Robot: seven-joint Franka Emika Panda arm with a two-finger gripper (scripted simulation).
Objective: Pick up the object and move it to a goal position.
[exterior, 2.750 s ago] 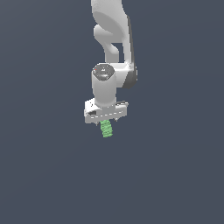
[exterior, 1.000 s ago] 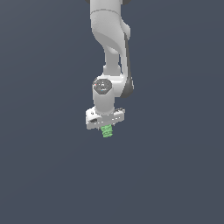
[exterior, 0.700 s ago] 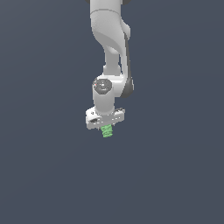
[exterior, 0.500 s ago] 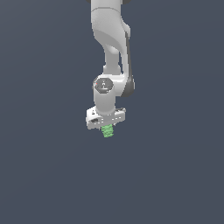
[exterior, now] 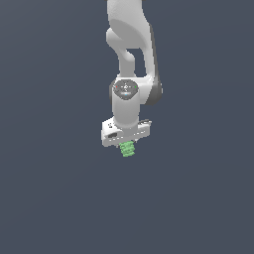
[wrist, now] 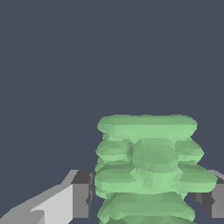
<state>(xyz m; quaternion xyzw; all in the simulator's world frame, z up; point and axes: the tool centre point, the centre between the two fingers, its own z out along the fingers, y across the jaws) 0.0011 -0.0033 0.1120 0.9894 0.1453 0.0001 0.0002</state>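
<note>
A light-green ridged object (wrist: 148, 168), built like a stack of flattened rings, fills the lower middle of the wrist view against a plain dark grey-blue background. It sits between the two fingers of the gripper (wrist: 148, 199): one grey and white finger (wrist: 81, 194) lies against one flank, and a second finger (wrist: 214, 199) shows at the frame's edge on the other flank. The rings look uneven, and the widest one lies level with the fingers.

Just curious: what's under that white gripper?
A green ridged object sticks out below the gripper, between its fingers. Its upper end is hidden.
</note>
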